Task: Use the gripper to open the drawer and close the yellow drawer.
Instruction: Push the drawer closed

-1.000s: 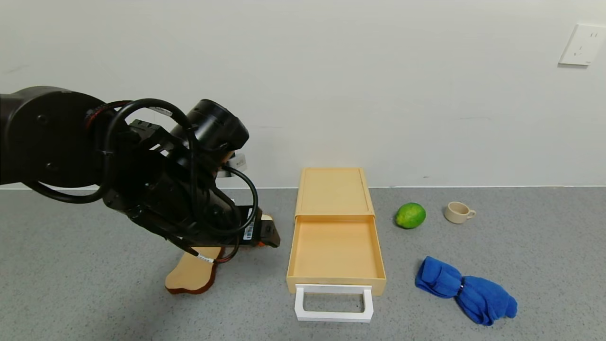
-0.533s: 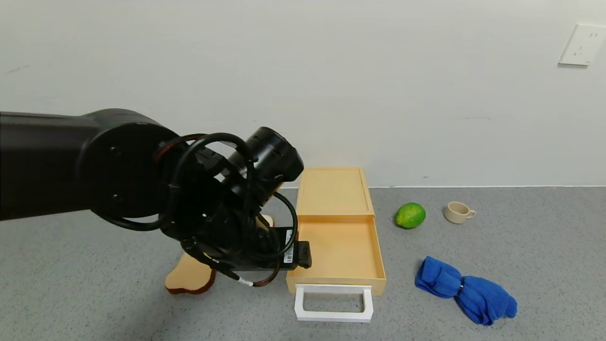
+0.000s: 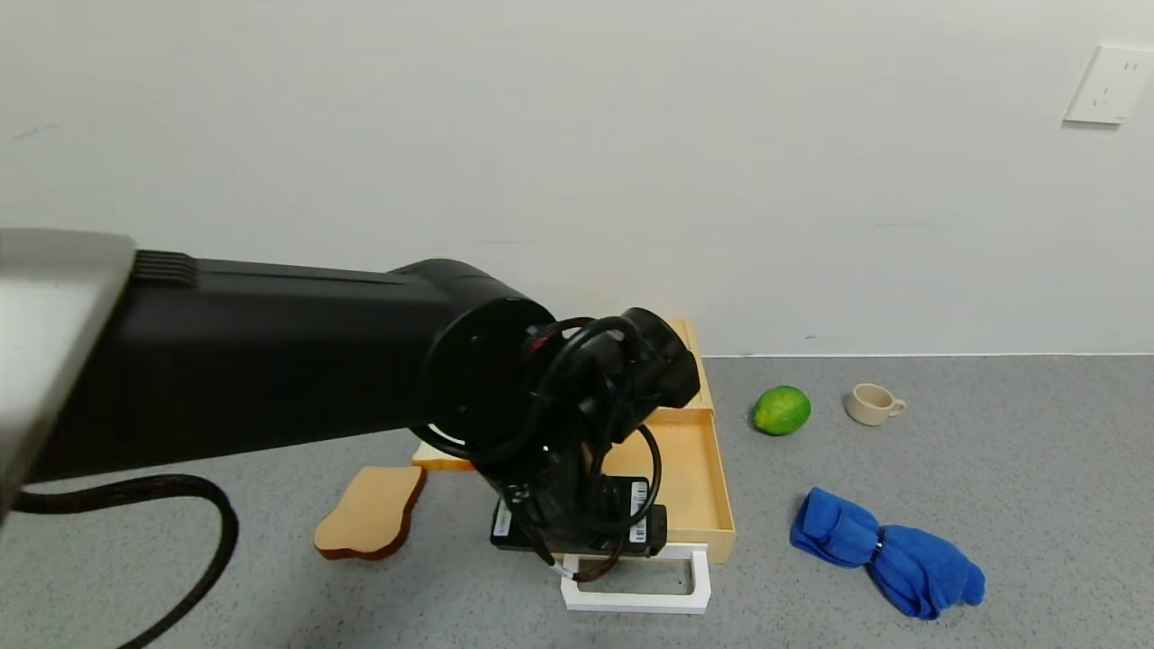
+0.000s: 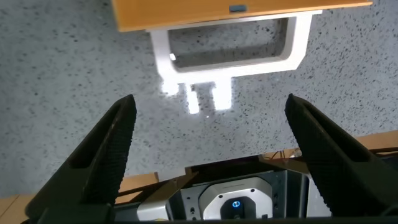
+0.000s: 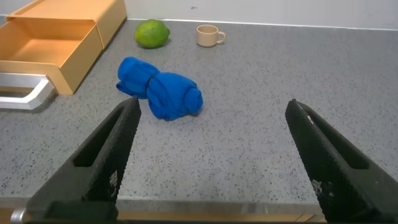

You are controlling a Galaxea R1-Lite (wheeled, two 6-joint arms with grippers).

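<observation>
The pale yellow drawer (image 3: pixel 699 469) stands pulled out of its low casing (image 3: pixel 692 347), its white loop handle (image 3: pixel 636 593) toward me. My left gripper (image 3: pixel 581 539) hangs in front of the drawer's handle, well above the table, and hides much of the tray. In the left wrist view the left gripper (image 4: pixel 211 109) is open and empty, with the handle (image 4: pixel 230 59) and drawer front (image 4: pixel 217 9) ahead of its spread fingers. My right gripper (image 5: pixel 212 107) is open and empty, well above the table at the right, out of the head view. The drawer also shows in the right wrist view (image 5: pixel 50 43).
A tan bread slice (image 3: pixel 371 512) lies left of the drawer, with a second piece (image 3: pixel 440 461) behind my arm. A green lime (image 3: pixel 782 410), a small beige cup (image 3: pixel 873 404) and a blue cloth (image 3: pixel 888 552) lie to the drawer's right. The wall is close behind.
My left arm has swung right and down, from above the bread slice to in front of the drawer's handle. The drawer has not moved.
</observation>
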